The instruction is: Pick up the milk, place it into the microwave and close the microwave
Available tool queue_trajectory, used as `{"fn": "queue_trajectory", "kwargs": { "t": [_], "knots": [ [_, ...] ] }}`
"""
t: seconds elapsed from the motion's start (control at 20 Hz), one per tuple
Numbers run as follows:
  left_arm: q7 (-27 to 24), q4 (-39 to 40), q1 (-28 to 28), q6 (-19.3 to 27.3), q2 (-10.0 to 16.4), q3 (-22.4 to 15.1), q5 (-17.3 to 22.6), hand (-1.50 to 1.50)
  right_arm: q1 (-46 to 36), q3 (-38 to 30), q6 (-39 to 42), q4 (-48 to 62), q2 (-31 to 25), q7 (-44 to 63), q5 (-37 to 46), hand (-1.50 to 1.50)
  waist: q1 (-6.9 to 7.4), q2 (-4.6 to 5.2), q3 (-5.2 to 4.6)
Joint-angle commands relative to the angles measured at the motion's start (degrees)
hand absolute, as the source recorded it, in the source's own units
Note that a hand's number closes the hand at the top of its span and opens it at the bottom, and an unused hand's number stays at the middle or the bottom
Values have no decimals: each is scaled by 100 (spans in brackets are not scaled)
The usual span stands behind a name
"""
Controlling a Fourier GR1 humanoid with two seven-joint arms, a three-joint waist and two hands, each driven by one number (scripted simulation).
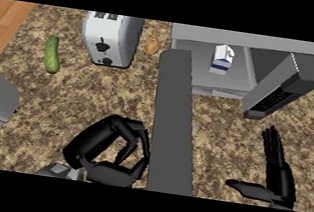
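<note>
Near edge: left hand (pixel 109 154) is sitting low over the worktop (pixel 64 100), fingers curled, enclosing nothing visible. It is lying just beside the outer face of the open door (pixel 174 125); contact not resolvable. Right hand (pixel 279 170) is showing at lower right, fingers straight and pointing away, thumb out toward the door, carrying nothing, well apart from the door on its inner side. The door is standing swung out, its long axis running from the near edge away to the hinge at the microwave's (pixel 244 39) left front corner, so it is dividing the two hands. Far: milk (pixel 222 59) is standing upright inside the cavity, toward its left, beyond both hands, neither touching it. Judgement: placing is looking done, closing not yet. The left hand is nearer and on the pushing side; the door's free edge is needing to swing rightward and away, across the space ahead of the right hand.
</note>
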Motion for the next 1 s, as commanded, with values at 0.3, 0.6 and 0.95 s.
{"fn": "queue_trajectory", "kwargs": {
  "t": [0.3, 0.6, 0.95],
  "knots": [
    [-1068, 2845, -1302, 1516, 0, -1404, -300, 150, 1316, 117, 582, -2144, -496, 370, -250, -150, -39, 46, 0],
    [-2286, 4143, -1921, 3105, 1, -2062, 218, 150, 1859, 370, 1205, -3050, -514, 368, -634, -150, -240, 80, -12],
    [-2510, 4746, -2529, 3816, 1, -2935, 1608, 150, 2112, 543, 1467, -4079, -569, 992, -1172, -150, -397, 115, -13]
  ]
}}
